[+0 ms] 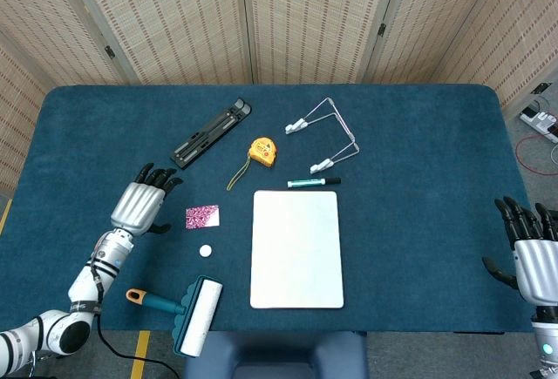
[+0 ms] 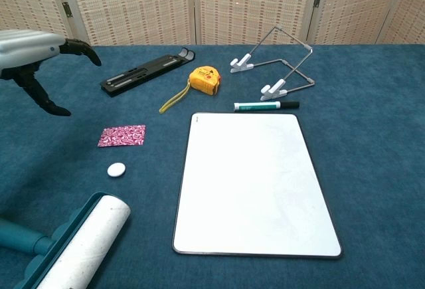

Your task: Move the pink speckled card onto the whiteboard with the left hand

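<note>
1. My left hand [image 1: 139,205] hangs over the desk [image 1: 418,135] just left of the pink speckled card [image 1: 202,216], fingers spread and holding nothing. I judge this the approach: it sits low and near the card's left edge so the fingers can come down on that edge, and it does not touch the card.

2. The lint roller [image 1: 193,311] lies at the near edge with its orange-tipped handle pointing left, below my hand's path and apart from the card, so I expect it to stay out of the way.

3. The card lies flat on the blue cloth, between my left hand and the whiteboard [image 1: 296,248]. A thin, flat card on soft cloth will likely be hard to get under, which is why I would bring thumb and fingers in low from the side.

4. A small white disc [image 1: 206,251] sits just in front of the card; I should keep clear of it while closing.

5. The black folding stand [image 1: 213,134] and the yellow tape measure [image 1: 261,151] lie further back, well apart from the card.

6. The whiteboard lies flat just right of the card, its face bare, so the move is a short carry rightward.

7. The marker [image 1: 312,183] rests along the board's far edge, with the wire stand [image 1: 325,141] behind it.

8. My right hand [image 1: 534,261] waits at the desk's right edge, fingers apart and holding nothing, since this job is the left's.
</note>
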You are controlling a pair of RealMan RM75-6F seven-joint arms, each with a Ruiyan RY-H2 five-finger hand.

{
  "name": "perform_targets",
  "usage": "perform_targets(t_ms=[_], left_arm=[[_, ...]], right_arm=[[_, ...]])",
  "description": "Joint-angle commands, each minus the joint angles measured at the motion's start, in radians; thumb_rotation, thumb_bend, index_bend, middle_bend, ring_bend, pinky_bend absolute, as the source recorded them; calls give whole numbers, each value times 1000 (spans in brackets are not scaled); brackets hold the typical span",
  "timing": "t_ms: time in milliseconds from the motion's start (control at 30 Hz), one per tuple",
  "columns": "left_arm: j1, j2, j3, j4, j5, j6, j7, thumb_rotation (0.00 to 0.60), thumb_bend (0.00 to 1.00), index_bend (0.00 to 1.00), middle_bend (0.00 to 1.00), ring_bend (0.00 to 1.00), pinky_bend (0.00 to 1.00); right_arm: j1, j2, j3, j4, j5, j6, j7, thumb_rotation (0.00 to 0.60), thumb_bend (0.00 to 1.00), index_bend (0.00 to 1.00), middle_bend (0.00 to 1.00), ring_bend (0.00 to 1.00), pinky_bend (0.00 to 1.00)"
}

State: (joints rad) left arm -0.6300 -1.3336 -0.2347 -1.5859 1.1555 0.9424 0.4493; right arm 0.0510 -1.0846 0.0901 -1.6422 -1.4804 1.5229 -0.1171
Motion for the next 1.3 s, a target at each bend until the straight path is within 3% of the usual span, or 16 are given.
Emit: perform_targets(t_ms=[33, 567, 1300], left_arm=[[-39, -40, 4, 30, -53, -33, 35, 600, 182, 238, 150, 149, 0], [-176, -164, 39, 77, -339, -78, 200, 600, 239, 303, 150, 136, 0], [-261, -234, 78, 155, -540, -49, 252, 600, 246, 324, 150, 129, 0]], right_arm=[[2, 0, 1, 0, 1, -3, 0, 600, 229, 56, 111, 141, 0], [9, 0, 2, 18, 15, -21, 23, 600, 230, 58, 111, 142, 0], [-2, -4, 0, 52, 22, -14, 68, 600, 230, 70, 111, 142, 0]])
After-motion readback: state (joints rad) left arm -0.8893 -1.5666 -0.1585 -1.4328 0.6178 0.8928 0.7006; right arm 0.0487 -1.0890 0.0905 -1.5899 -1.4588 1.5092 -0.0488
